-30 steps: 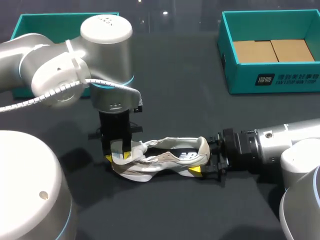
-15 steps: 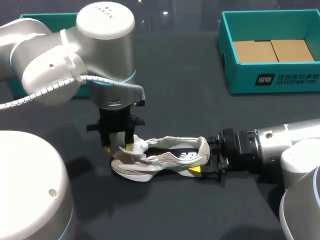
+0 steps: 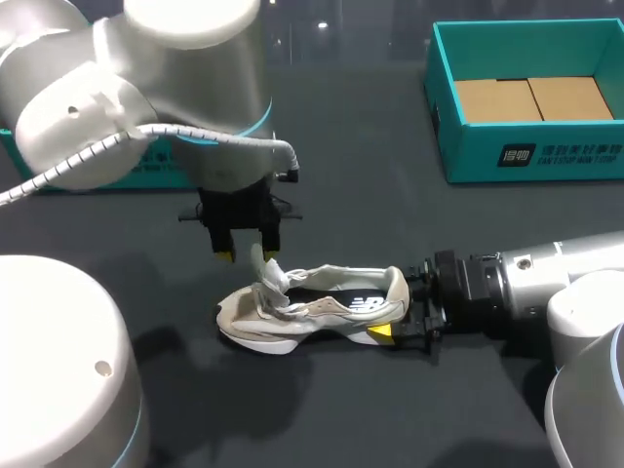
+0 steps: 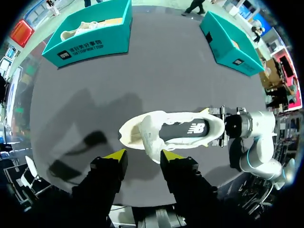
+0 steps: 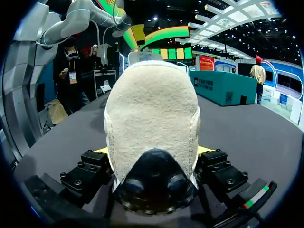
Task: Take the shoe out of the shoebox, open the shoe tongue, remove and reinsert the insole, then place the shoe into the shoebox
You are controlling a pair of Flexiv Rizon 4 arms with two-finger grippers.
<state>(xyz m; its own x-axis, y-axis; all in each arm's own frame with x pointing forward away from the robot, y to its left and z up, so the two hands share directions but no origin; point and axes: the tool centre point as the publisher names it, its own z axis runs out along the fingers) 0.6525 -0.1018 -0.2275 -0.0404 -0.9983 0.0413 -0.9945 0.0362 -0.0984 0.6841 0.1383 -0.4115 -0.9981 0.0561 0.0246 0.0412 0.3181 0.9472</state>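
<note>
In the lower middle of the frame the pale shoe [image 3: 312, 307] lies on the dark table [image 3: 390, 409], its tongue [image 3: 265, 278] lifted. My right gripper [image 3: 398, 310] clamps the heel. My left gripper [image 3: 247, 249] hangs just above the tongue with fingers apart. At upper right stands a teal shoebox [image 3: 531, 161].

A dark grey table [image 3: 370, 195] bears a pale shoe [image 3: 312, 307], sole down, near its middle. Two teal boxes stand at its far side, well apart: the right box [image 3: 546, 156], open with brown card inside, and the left box [image 3: 156, 173].
</note>
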